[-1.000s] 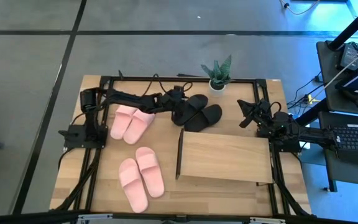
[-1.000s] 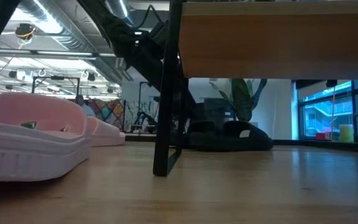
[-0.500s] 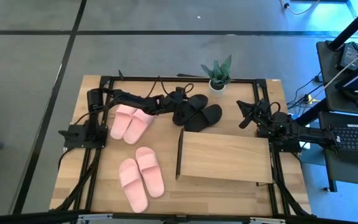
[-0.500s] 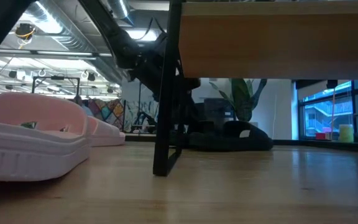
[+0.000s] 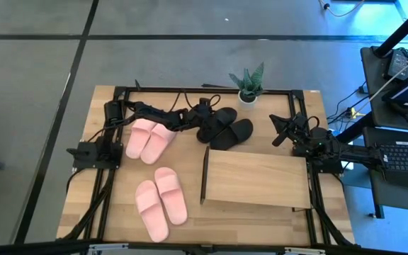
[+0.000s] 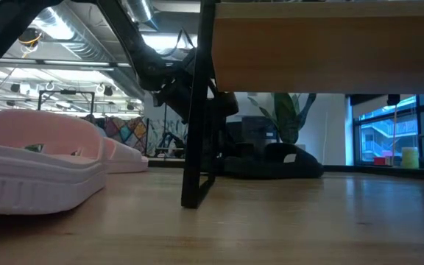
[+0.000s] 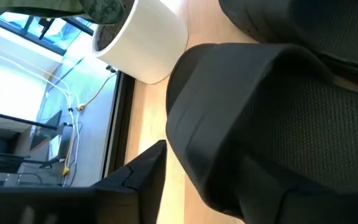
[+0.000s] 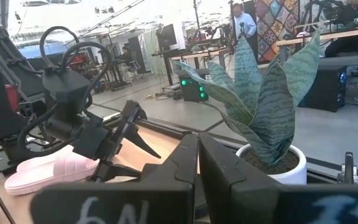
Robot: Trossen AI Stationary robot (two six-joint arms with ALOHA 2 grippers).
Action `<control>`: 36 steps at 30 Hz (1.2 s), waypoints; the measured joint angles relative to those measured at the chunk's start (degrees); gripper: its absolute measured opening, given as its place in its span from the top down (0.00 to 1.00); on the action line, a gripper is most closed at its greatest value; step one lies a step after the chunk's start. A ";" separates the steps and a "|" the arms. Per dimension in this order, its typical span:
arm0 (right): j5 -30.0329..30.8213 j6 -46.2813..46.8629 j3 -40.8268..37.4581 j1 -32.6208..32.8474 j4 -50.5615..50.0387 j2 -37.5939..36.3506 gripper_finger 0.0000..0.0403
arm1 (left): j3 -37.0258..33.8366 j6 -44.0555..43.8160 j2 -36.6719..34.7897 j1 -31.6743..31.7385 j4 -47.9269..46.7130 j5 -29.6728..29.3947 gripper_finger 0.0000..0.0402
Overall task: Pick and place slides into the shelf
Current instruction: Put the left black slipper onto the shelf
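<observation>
The left gripper is stretched across the far part of the table and sits at the black pair of slides, which lie near the far edge, just beside the small potted plant. In the left wrist view the black strap fills most of the picture, with the white pot close behind, so I judge that the arm is lowered here to take one black slide; whether its fingers are spread or already pinching the strap I cannot tell. The right gripper waits at the right edge of the table, its fingers pressed together and holding nothing, probably to stay out of the way. The shelf stands near the right front corner and its top board carries nothing. One pink pair lies near the left edge under the left arm, the other pink pair nearer the front left corner. No brand, label or readable writing is visible on any slide or on the pot
</observation>
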 joint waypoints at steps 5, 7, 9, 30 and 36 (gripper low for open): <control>0.00 0.05 0.00 0.00 0.02 -0.01 0.95 | 0.00 -0.52 -0.02 -0.02 -0.07 2.04 0.75; 0.00 0.05 0.00 0.00 0.02 0.00 0.95 | 0.00 -1.71 -0.03 -0.02 0.12 4.01 0.82; 0.00 0.05 0.00 0.00 0.02 -0.02 0.95 | 0.00 -1.88 -0.08 -0.11 0.24 4.11 0.91; -0.02 0.05 0.00 -0.02 -0.37 -0.02 0.95 | -0.02 -11.77 -26.73 -2.12 -14.51 -21.56 0.99; 0.00 -0.02 0.00 -0.02 -0.57 -0.02 0.95 | 0.06 -20.17 -35.21 -6.15 -18.34 -23.26 0.99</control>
